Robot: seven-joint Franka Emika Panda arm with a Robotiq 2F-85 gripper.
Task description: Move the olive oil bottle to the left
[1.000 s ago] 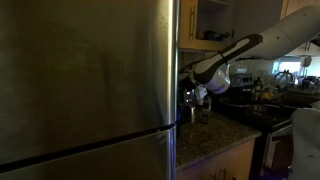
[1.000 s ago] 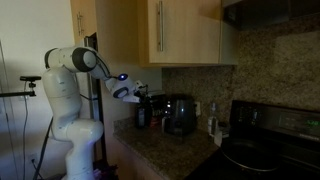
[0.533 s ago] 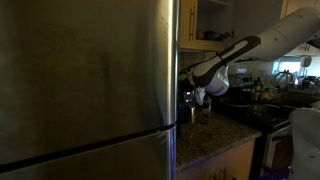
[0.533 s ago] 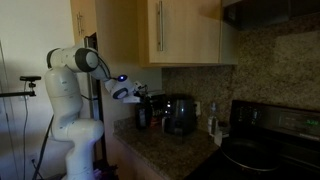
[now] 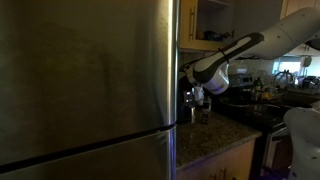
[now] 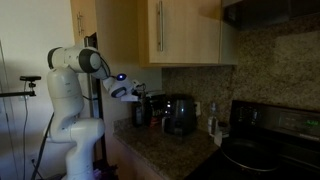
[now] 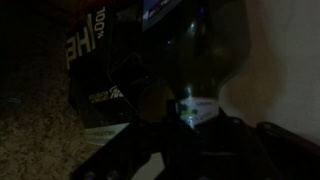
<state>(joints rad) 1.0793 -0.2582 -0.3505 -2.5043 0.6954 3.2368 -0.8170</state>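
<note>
Wrist view: olive oil bottle [image 7: 200,55] is filling the centre of the frame, dark green, with its cap end pointing toward the gripper [image 7: 195,140].
Fingers: lying in shadow, clamping the neck.
Bottle location: in an exterior view it is standing on the granite counter [image 6: 165,150], just beside the black appliance [image 6: 181,115].
Gripper: closed on the bottle's neck.
Neighbour: dark printed package [image 7: 100,75] is sitting beside the bottle.

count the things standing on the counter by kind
bottles: 2, a dark bottle and a small pale bottle
black appliance: 1
dark printed package: 1
total: 4 that show clearly
</note>
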